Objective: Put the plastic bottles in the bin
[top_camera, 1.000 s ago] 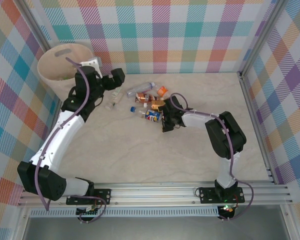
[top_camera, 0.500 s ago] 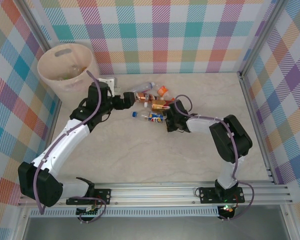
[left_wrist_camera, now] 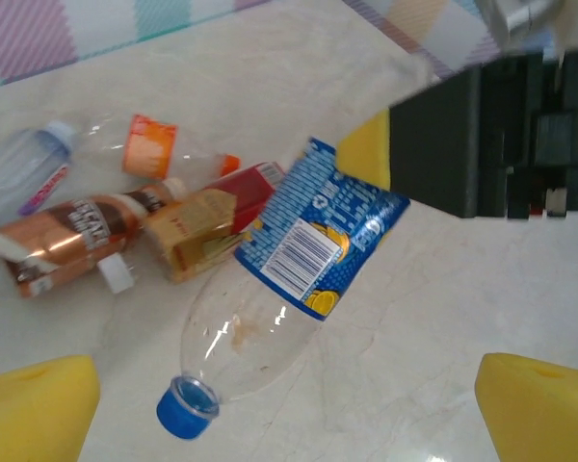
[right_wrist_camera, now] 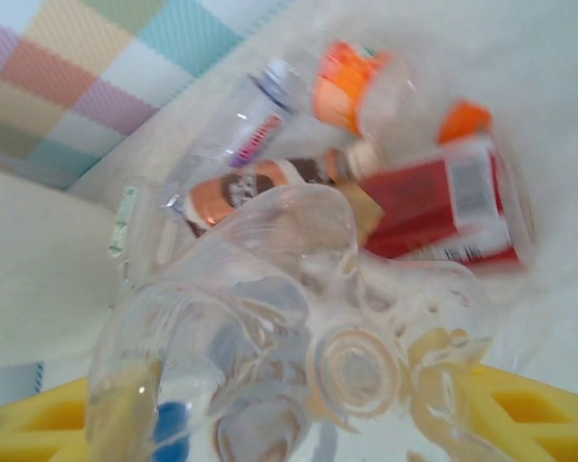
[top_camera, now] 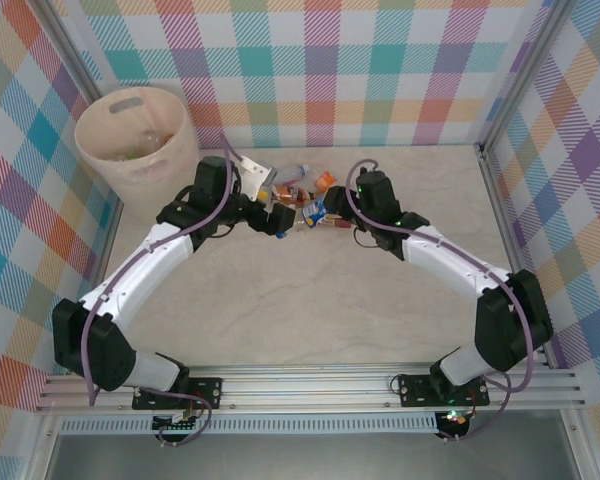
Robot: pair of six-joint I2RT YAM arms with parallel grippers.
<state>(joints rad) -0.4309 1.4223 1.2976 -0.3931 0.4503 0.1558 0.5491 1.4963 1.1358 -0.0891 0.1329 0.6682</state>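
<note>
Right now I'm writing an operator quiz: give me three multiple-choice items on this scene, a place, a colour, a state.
1. Where does the bin stand? A far-left corner; B far-right corner; C between the arm bases.
2. The cap of the blue-labelled bottle is: A orange; B blue; C white.
3. The left gripper is: A shut on a bottle; B inside the bin; C open.
1 A: top view shows it far left. 2 B: left wrist view shows blue. 3 C: its yellow pads stand wide apart.
</note>
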